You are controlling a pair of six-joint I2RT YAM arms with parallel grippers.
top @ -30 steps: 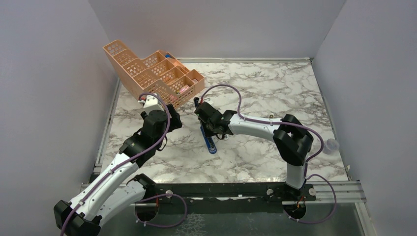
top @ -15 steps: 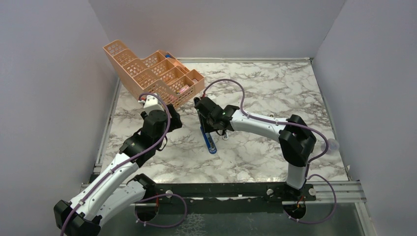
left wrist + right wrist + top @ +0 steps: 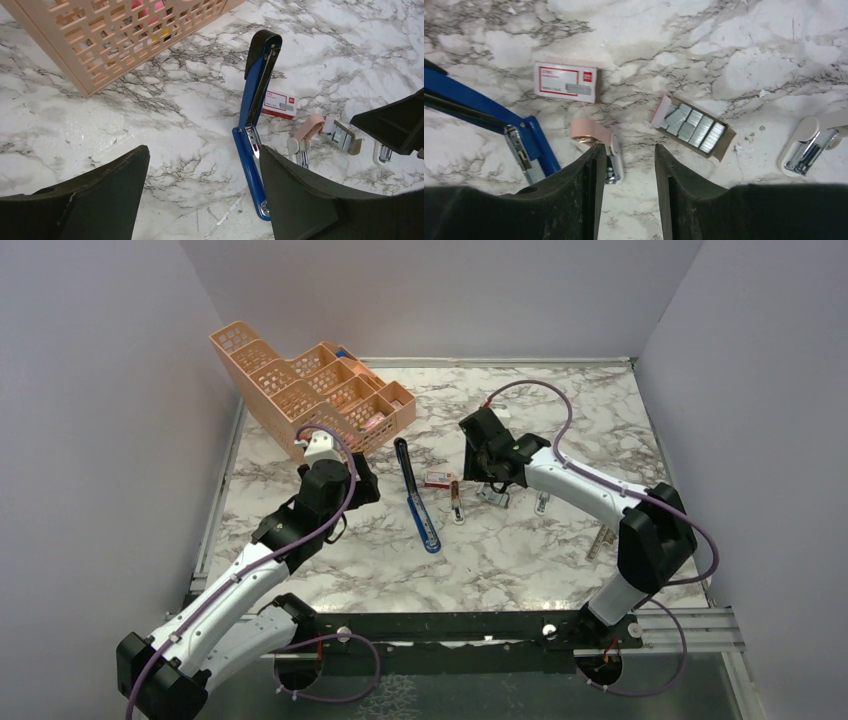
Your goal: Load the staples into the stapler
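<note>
The right tool (image 3: 628, 150) hangs low over the tabletop (image 3: 734, 45), its jaws a narrow gap apart with nothing between them. Below that gap is the metal end of a small pink stapler (image 3: 591, 131). The staples (image 3: 694, 125) lie just beside it, several silvery ribbed strips packed side by side in an open cardboard tray (image 3: 724, 142). Further out are a red-and-white box (image 3: 566, 81), a white mini stapler (image 3: 809, 145) and the stapler (image 3: 540, 147), folded open flat. The left tool (image 3: 204, 155) is spread wide and empty near the peach organiser (image 3: 125, 40), looking down on the stapler.

A straight descent would likely meet the pink stapler, not the staples. The strips sit so close together that a pinch may take two, snap one or drag the tray. Nothing holds the stapler, so pressing a strip in could slide it.

Only the right wrist view resolves the strips; from above they are a grey fleck. The left wrist view shows part of the stapler's silver channel, though I cannot tell if it is already loaded.
</note>
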